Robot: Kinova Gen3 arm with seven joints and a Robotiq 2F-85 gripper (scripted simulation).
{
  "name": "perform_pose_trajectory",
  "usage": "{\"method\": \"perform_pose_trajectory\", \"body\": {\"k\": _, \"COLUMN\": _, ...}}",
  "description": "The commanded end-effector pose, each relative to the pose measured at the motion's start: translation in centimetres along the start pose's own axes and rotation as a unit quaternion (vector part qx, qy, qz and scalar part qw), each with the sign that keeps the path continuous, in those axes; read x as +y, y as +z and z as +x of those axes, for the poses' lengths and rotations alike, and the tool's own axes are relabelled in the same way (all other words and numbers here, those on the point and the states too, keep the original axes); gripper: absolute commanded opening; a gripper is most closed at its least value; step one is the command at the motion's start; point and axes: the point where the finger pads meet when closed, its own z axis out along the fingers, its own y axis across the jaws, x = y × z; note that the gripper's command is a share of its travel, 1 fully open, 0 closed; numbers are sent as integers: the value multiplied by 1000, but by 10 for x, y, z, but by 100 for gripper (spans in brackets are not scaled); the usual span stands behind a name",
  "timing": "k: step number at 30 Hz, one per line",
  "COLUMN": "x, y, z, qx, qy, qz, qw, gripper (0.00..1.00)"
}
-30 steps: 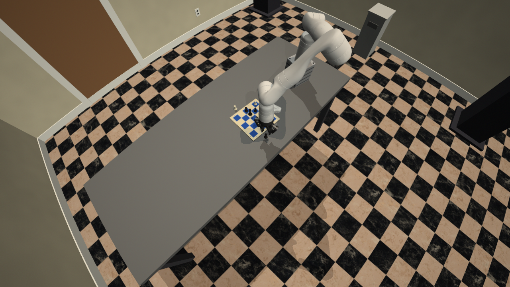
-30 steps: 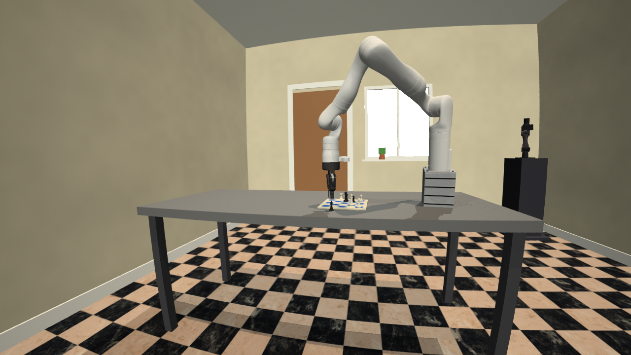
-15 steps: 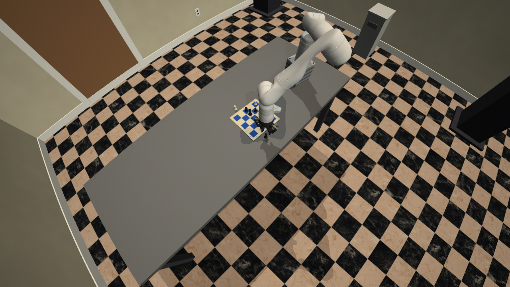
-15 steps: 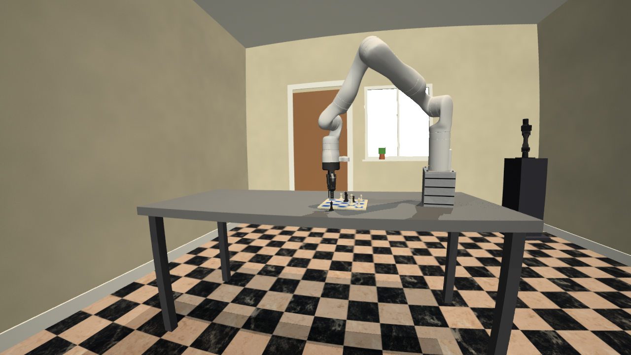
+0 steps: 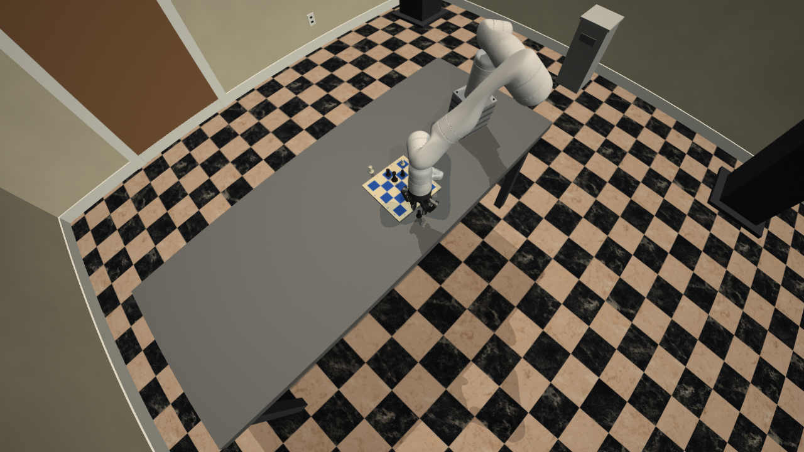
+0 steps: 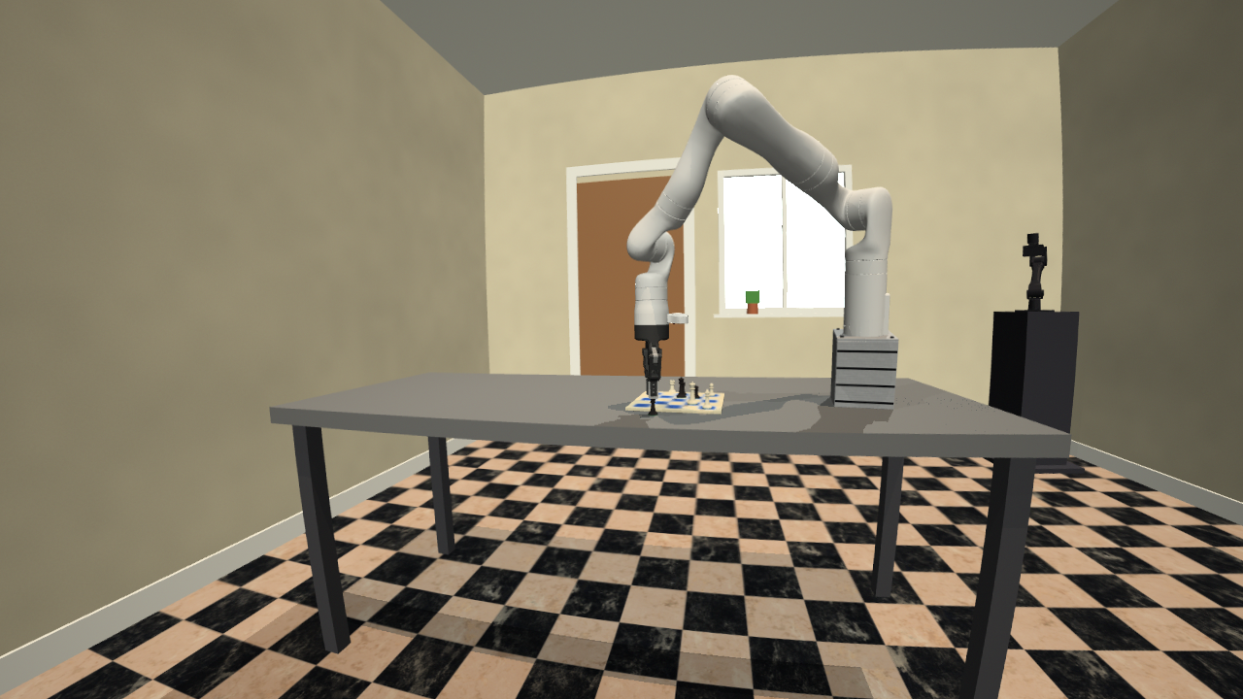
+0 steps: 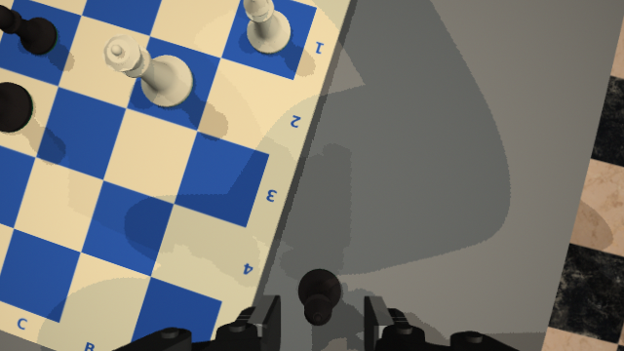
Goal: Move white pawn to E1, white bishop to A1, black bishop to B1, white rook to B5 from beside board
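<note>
Top view: high, oblique, whole worktop (image 5: 269,242) (image 6: 521,416) (image 7: 439,205); exterior: side-on, farther back, base toward three o'clock; wrist: close, downward; all share the board (image 5: 386,206) (image 6: 631,408) (image 7: 285,161).

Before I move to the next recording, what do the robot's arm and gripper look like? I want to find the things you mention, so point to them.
The arm (image 5: 480,103) (image 6: 769,121) is smooth, off-white, with rounded joints and thin seam rings. The gripper (image 5: 419,209) (image 6: 653,395) (image 7: 322,320) is black, with two flat-faced fingers and grey metallic bits.

The arm (image 5: 450,124) (image 6: 780,139) is smooth off-white, with rounded, tubular links and thin seam rings. A black collar (image 6: 651,332) sits above the black gripper (image 5: 419,206) (image 6: 653,392) (image 7: 322,312), whose angular linkages carry round pivot caps and flat, plate-like fingers with small grey patches.
</note>
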Motion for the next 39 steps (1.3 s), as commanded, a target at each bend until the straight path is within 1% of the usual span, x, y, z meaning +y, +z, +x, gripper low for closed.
{"method": "perform_pose_trajectory", "body": {"k": 1, "x": -2, "y": 4, "z": 1, "qx": 1, "qy": 1, "qz": 1, "qw": 1000, "gripper": 37}}
{"method": "perform_pose_trajectory", "body": {"k": 8, "x": -2, "y": 19, "z": 1, "qx": 1, "qy": 1, "qz": 1, "qw": 1000, "gripper": 37}}
{"method": "perform_pose_trajectory", "body": {"k": 13, "x": -2, "y": 25, "z": 1, "qx": 1, "qy": 1, "qz": 1, "qw": 1000, "gripper": 37}}
{"method": "perform_pose_trajectory", "body": {"k": 39, "x": -2, "y": 25, "z": 1, "qx": 1, "qy": 1, "qz": 1, "qw": 1000, "gripper": 37}}
